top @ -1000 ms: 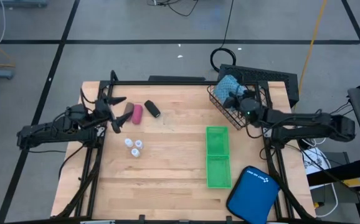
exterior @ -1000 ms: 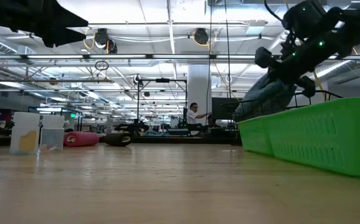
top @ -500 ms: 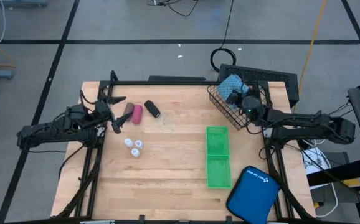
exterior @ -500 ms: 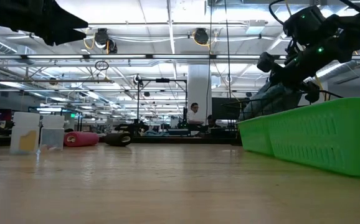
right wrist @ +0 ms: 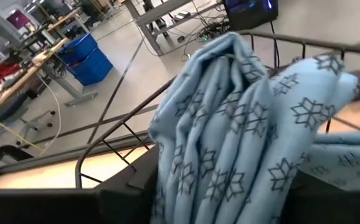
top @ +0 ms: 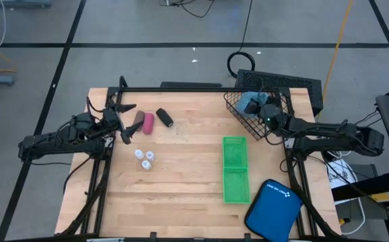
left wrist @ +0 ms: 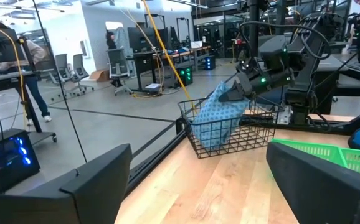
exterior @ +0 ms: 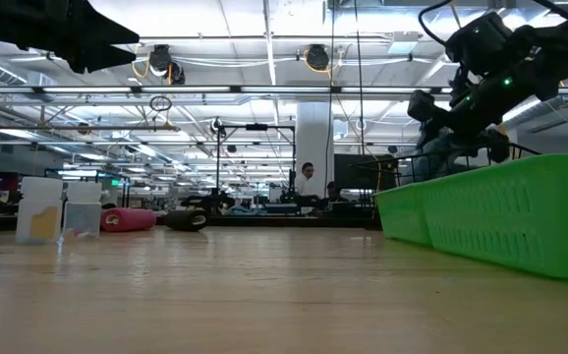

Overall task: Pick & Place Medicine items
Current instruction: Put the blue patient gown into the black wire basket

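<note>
One tool (top: 258, 107) over basket (top: 238, 114)

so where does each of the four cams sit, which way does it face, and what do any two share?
High: overhead, straight down on the table; both arms show.
Low: table height, level across into the room; right gripper drops in from above.
Left wrist: on the left arm, facing across at the wire basket; own dark fingers at bottom.
Right wrist: on the right arm, tight on the light-blue cloth; own fingers low.
Shared: high and left wrist both show cloth in basket, green tray.
</note>
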You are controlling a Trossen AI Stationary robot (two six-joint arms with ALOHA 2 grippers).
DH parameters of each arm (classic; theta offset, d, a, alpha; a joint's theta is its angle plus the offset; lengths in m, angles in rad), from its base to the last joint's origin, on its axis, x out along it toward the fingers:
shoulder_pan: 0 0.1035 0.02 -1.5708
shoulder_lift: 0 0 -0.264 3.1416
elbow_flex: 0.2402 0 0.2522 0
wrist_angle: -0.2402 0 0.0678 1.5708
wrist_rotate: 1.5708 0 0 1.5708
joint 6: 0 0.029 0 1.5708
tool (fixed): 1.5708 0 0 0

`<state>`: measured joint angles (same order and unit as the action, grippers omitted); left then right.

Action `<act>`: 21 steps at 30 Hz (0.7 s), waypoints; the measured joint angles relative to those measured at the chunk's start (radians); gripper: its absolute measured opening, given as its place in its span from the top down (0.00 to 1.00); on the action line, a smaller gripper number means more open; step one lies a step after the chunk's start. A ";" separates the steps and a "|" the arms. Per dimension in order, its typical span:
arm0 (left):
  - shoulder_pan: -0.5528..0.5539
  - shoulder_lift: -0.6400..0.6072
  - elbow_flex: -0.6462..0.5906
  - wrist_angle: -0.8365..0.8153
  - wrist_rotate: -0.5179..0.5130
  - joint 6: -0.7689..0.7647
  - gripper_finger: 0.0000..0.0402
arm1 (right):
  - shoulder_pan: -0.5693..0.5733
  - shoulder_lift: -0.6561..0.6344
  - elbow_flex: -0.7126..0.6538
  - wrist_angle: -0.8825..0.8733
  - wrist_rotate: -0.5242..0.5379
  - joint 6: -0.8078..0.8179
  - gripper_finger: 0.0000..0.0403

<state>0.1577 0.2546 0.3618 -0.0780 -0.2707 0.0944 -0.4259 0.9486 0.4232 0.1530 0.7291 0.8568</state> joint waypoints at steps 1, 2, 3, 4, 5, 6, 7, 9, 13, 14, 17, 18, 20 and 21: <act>0.000 0.000 0.000 0.000 0.000 0.000 0.07 | 0.000 -0.005 0.000 0.002 0.000 -0.023 0.57; 0.000 0.000 0.000 0.000 0.000 -0.001 0.07 | 0.001 -0.010 0.000 0.004 0.000 -0.044 0.56; 0.000 0.000 0.000 0.000 0.000 -0.002 0.08 | 0.002 -0.016 0.000 0.005 -0.001 -0.063 0.55; 0.000 0.000 0.000 0.000 0.000 -0.002 0.08 | 0.004 -0.023 0.000 0.003 -0.008 -0.083 0.54; 0.000 0.000 0.000 0.000 0.000 -0.002 0.08 | 0.004 -0.032 0.000 0.004 -0.023 -0.104 0.54; 0.000 0.000 0.000 0.000 0.000 -0.002 0.08 | 0.004 -0.042 0.000 0.005 -0.027 -0.122 0.53; 0.000 0.000 0.000 0.000 0.000 -0.002 0.08 | 0.006 -0.053 0.000 0.005 -0.027 -0.133 0.52; 0.000 0.000 0.000 0.000 0.000 -0.002 0.08 | 0.009 -0.071 0.001 0.001 -0.027 -0.142 0.51; 0.000 0.000 0.000 0.000 0.000 -0.004 0.06 | 0.009 -0.121 0.001 -0.003 -0.027 -0.169 0.50; 0.000 0.000 0.000 0.000 0.000 -0.009 0.06 | 0.010 -0.133 0.001 -0.010 -0.027 -0.170 0.50; 0.000 0.000 0.000 0.000 0.000 -0.025 0.06 | 0.010 -0.169 0.001 -0.047 -0.027 -0.165 0.50; 0.000 0.000 0.000 0.000 0.000 -0.026 0.07 | 0.010 -0.180 0.001 -0.061 -0.027 -0.165 0.50; 0.000 0.000 0.000 0.000 0.000 -0.026 0.08 | 0.010 -0.201 0.001 -0.090 -0.027 -0.166 0.50; 0.000 0.000 0.000 0.000 0.000 -0.026 0.08 | 0.010 -0.211 0.001 -0.099 -0.027 -0.166 0.50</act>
<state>0.1577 0.2547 0.3618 -0.0780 -0.2707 0.0689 -0.4164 0.7376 0.4244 0.0538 0.7017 0.6907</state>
